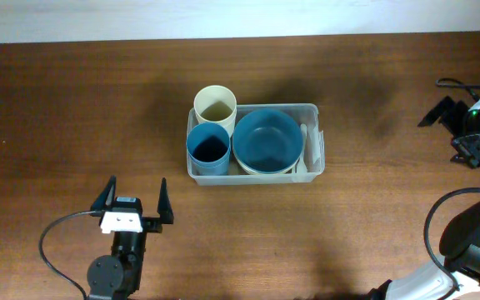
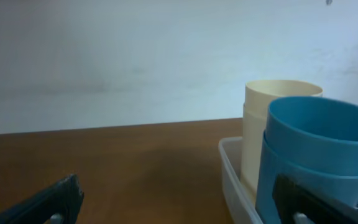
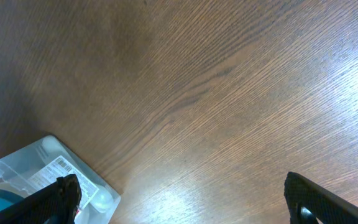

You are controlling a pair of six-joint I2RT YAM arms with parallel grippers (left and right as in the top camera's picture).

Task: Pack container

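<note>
A blue cup (image 2: pixel 323 144) and a cream cup (image 2: pixel 257 130) stand in the clear container (image 2: pixel 231 177) at the lower right.

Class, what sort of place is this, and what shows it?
Likely a robot test bench, not a kitchen: a brown wooden table, a plain white wall, the black left claw, and a clear rectangular plastic container.

Overhead top-down; L wrist low, level; R wrist down; all w/ container (image 1: pixel 257 178)
</note>
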